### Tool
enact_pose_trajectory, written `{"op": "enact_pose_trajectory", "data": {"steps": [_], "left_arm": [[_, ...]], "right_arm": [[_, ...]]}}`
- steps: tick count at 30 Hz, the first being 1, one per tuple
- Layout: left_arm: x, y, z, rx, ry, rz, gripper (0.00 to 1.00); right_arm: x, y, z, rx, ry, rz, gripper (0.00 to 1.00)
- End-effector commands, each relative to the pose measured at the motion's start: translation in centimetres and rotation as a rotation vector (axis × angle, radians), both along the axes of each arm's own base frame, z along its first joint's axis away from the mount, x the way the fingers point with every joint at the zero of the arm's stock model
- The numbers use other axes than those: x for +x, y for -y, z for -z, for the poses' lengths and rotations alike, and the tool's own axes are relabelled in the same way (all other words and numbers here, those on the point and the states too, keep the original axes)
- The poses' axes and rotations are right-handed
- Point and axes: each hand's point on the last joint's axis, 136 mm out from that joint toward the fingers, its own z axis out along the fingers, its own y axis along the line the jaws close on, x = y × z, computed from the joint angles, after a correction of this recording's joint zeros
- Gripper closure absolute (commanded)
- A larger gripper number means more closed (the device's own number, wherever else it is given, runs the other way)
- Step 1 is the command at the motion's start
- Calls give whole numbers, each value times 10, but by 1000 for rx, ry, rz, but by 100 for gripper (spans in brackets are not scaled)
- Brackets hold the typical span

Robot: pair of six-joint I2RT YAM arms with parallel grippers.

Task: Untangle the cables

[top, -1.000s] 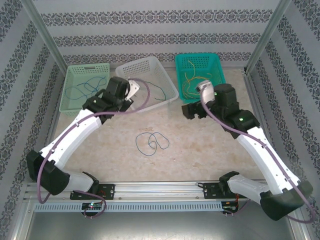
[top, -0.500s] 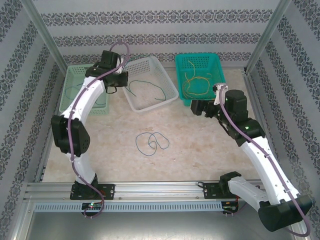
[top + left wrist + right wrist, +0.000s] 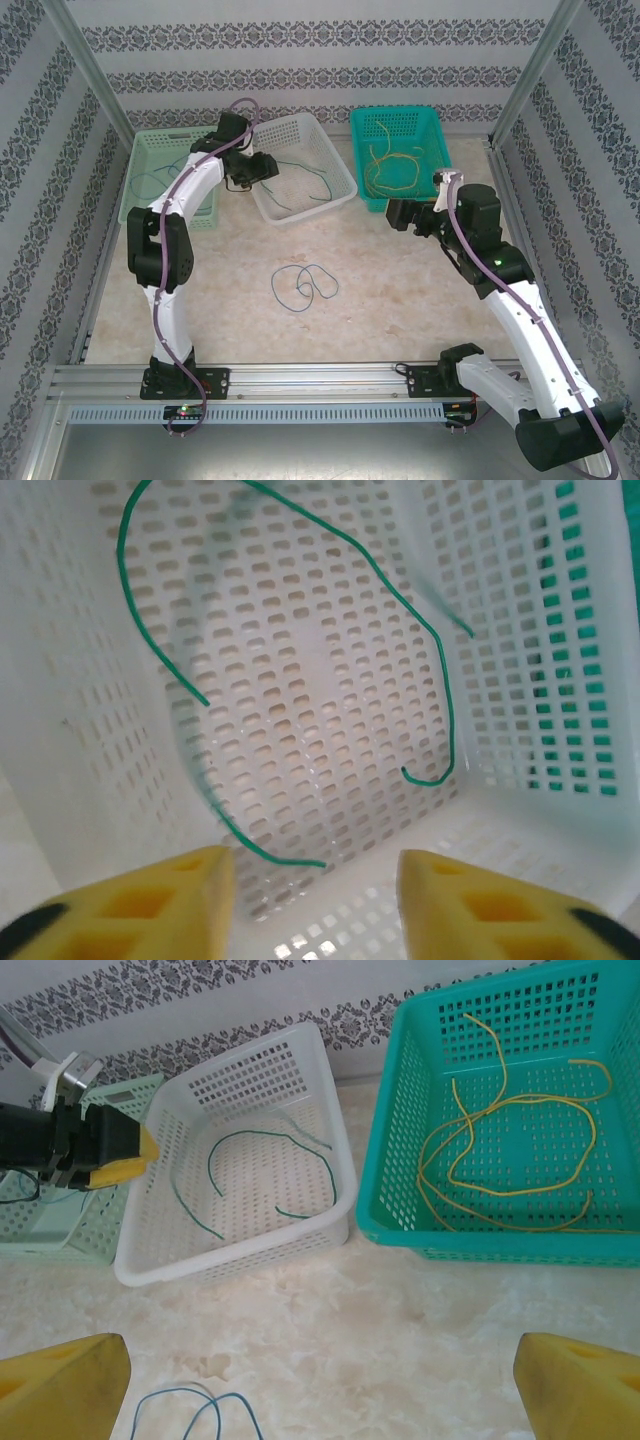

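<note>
A thin green cable (image 3: 447,710) lies in curls on the floor of the white basket (image 3: 315,206); it also shows as the green cable (image 3: 262,1133) in the right wrist view. My left gripper (image 3: 315,900) hangs open over that basket's left side, nothing between its yellow fingers (image 3: 160,900). Several yellow cables (image 3: 500,1190) lie looped in the teal basket (image 3: 390,1220). A blue cable (image 3: 303,285) sits coiled on the table's middle. My right gripper (image 3: 320,1400) is wide open and empty above the table, just in front of the teal basket (image 3: 400,110).
A light green basket (image 3: 135,190) at the back left holds another blue cable (image 3: 150,180). The three baskets stand in a row against the patterned back wall. Metal frame posts rise at both back corners. The marble tabletop (image 3: 380,290) stretches toward the arm bases.
My left arm has moved down, carrying its gripper to the white basket's left side, where the jaws came apart. The right arm drew back from the teal basket toward the right.
</note>
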Motion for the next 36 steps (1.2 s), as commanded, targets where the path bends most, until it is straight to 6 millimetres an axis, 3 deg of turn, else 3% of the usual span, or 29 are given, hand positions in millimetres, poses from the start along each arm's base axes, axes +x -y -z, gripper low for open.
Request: {"op": "enact_pose_trajectory", "data": {"steps": [1, 3, 5, 8, 12, 15, 17, 18, 21, 24, 29, 33, 36], "left_arm": [[1, 2, -23, -20, 58, -18, 31], [-2, -1, -28, -11, 77, -30, 25], [-4, -2, -38, -19, 98, -37, 0], [-9, 2, -55, -22, 143, -21, 0], [-22, 14, -95, 25, 266, 55, 0], [-43, 27, -122, 89, 388, 157, 0], [-61, 30, -122, 124, 415, 211, 0], [-68, 27, -117, 141, 408, 218, 0], [-96, 4, -75, 226, 298, 183, 0], [-130, -5, -35, 249, 199, 204, 0], [-192, 15, 21, 274, 85, 371, 1], [-214, 11, 55, 278, -34, 327, 9], [-222, 10, 79, 263, -111, 282, 22]], "right_arm": [[0, 2, -4, 28, 14, 7, 2], [0, 1, -4, 30, 13, 5, 2], [1, 1, -2, 34, 10, 5, 2], [2, 0, 1, 40, -1, 4, 2], [4, -3, 6, 39, -16, -6, 3], [5, -7, 15, 31, -44, -22, 7], [6, -17, 28, 3, -78, -54, 14], [5, -23, 35, -17, -97, -69, 16], [4, -52, 68, -97, -191, -136, 20], [5, -79, 98, -191, -286, -196, 21], [25, -95, 112, -181, -342, -175, 24], [24, -103, 130, -164, -434, -189, 29], [8, -111, 163, -202, -552, -208, 36]]}}
